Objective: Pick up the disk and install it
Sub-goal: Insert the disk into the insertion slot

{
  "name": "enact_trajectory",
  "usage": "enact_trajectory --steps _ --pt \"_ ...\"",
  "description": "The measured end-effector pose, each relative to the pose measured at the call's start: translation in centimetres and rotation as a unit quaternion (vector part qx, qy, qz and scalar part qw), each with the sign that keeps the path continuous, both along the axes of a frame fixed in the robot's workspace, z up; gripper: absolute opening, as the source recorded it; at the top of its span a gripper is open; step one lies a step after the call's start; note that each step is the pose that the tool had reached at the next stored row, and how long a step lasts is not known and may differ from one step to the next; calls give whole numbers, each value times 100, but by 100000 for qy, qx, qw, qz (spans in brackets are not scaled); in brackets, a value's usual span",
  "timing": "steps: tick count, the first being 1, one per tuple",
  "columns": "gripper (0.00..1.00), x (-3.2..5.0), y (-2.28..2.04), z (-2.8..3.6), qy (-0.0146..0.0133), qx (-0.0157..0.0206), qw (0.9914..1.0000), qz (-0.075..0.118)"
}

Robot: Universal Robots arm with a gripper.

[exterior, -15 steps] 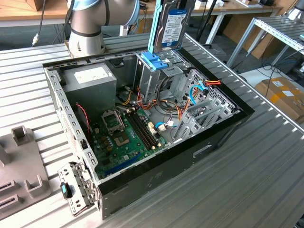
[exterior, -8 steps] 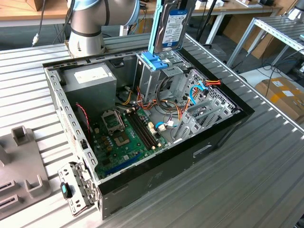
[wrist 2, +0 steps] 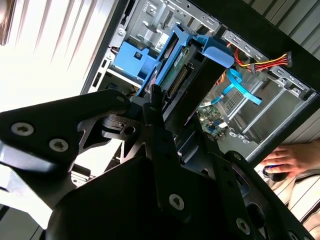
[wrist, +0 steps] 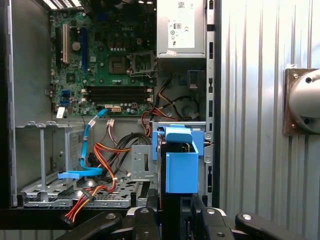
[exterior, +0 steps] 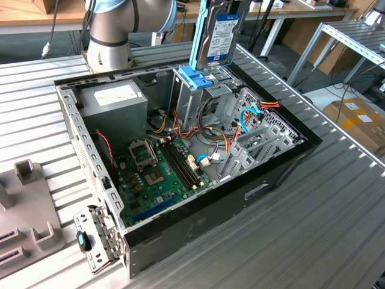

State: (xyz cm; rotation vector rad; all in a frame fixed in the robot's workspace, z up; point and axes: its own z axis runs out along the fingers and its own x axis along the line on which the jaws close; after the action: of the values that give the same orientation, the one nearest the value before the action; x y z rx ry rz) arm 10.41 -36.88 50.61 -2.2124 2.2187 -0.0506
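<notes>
The claw (wrist 2: pixel 150 100) was closed tight on the disk (exterior: pixel 218 33), gripping its upper end. Drive hung upright, labelled face toward the exterior camera, blue rail on the edge toward the exterior view's left. Disk was in the air right above the drive cage (exterior: pixel 201 99), lower edge just over the blue latch (exterior: pixel 195 77), not down inside the cage; couldn't tell if it touched the latch. Exterior view, left to right: grey fixture block (exterior: pixel 24 186) on the ribbed table (exterior: pixel 331 229); metal bracket (exterior: pixel 96 241) with a blue tab at the near corner of the open computer case (exterior: pixel 198 232); robot arm base (exterior: pixel 111 36) behind the case; power supply (exterior: pixel 114 99) in the case's far left corner; green motherboard (exterior: pixel 156 171) flat on the case floor; then the cage with the disk over it; blue data cable (exterior: pixel 249 114) and orange-red-yellow wire bundle (exterior: pixel 267 105) just beside the cage; cardboard box (exterior: pixel 355 120) well apart, off the table. In the second wrist view a hand (wrist 2: pixel 295 157) lay beyond the case
</notes>
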Motion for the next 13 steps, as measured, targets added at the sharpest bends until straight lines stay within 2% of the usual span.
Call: enact_trajectory --steps 5,13 --pt "35 0 -46 0 1 1 100000 0" --pt "35 0 -159 0 1 2 100000 0"
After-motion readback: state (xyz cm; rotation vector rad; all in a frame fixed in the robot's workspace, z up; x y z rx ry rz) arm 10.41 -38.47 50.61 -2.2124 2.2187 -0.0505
